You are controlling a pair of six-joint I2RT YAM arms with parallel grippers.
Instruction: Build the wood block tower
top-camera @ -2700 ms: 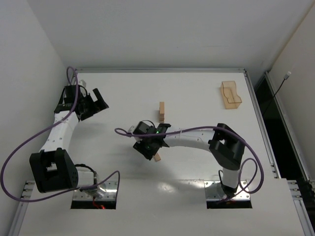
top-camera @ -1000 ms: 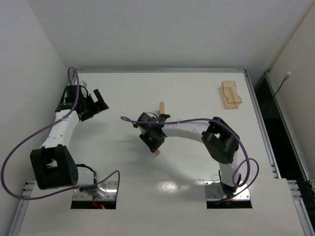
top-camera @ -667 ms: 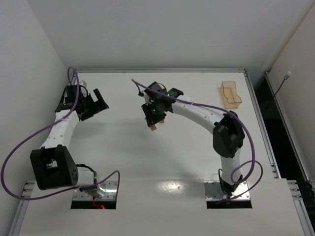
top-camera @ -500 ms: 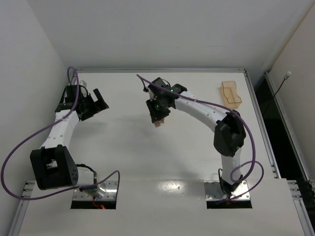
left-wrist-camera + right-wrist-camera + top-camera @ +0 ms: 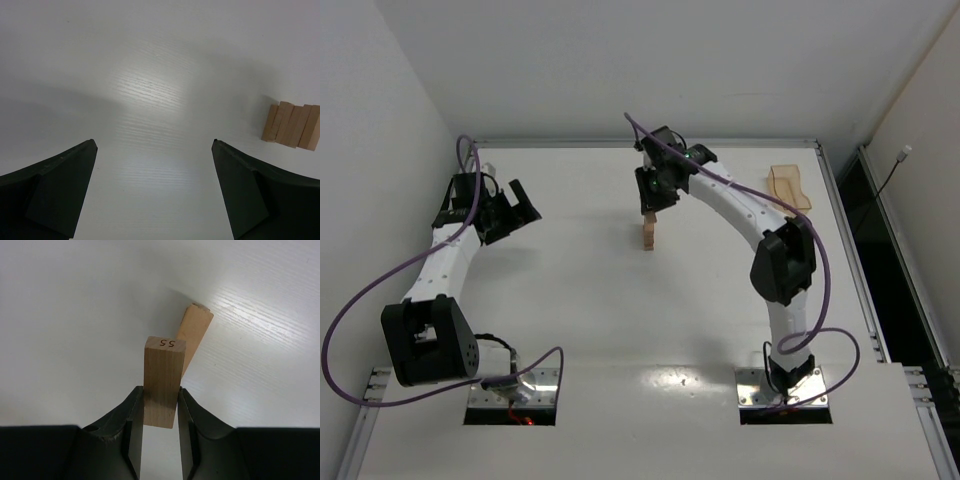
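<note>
- My right jaws are clenched on a small light tan wooden plank (image 5: 163, 382), pinching it near one end.
- Its long axis runs straight out from the jaws, and its free end, stamped "55", faces up toward my wrist camera.
- Just beyond it stands the short stack of tan planks (image 5: 196, 330); I cannot tell whether they touch.
- My left jaws gape wide, grasping nothing, well apart from the stack.
</note>
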